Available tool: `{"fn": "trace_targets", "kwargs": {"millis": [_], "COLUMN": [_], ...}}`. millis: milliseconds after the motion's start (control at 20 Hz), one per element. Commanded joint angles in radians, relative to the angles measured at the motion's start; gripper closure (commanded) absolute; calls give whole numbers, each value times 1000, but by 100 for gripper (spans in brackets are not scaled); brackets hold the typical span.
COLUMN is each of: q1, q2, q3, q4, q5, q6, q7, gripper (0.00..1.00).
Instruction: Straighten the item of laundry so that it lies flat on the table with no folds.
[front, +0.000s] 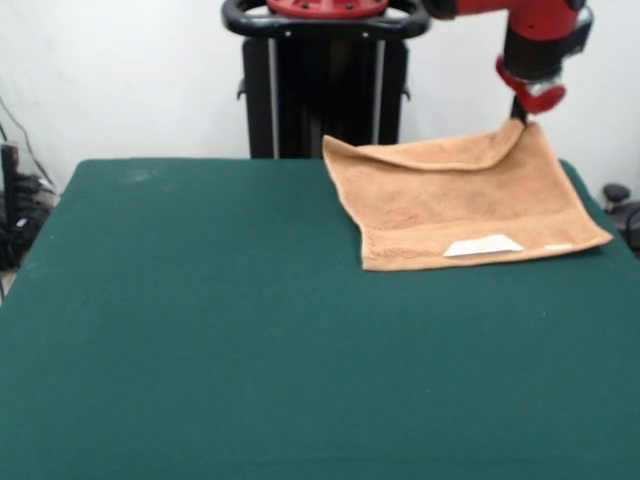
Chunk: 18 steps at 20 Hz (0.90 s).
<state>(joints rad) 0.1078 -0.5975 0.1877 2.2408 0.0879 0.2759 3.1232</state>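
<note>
**Towel corner lifted at far right of table**

While I look through the front view, I see the towel (455, 200) on the far right part of the table (200, 330), well away from the near edge and from the left half. Tan-orange terry, roughly rectangular, mostly flat on the green top. Its far edge is folded over toward the camera as a long flap running from the far left corner across to the far right corner. That far right corner is raised off the table, pulled up to a point right under the gripper (519, 118).

Near edge of the towel lies flat, with a woven band along it. A white label (484, 245) sits on that band, right of centre, lying flat. Right near corner of the towel reaches almost to the table's right edge.

Arm (535, 35) is red, coming in from the top right, wrist pointing down. The dark tip below the red wrist meets the lifted towel corner; fingers look pinched on that corner, though I can barely see them against the cloth.

Black pedestal (325, 85) stands behind the table's far edge, centre top. Some cables and dark gear (20, 210) at the left edge, off the table. White wall behind.
</note>
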Motion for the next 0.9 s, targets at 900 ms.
{"fn": "trace_targets", "kwargs": {"millis": [900], "q1": [191], "q2": [-16], "q3": [-262], "q4": [-190], "q5": [41], "q6": [23], "q7": [102], "gripper": [0]}}
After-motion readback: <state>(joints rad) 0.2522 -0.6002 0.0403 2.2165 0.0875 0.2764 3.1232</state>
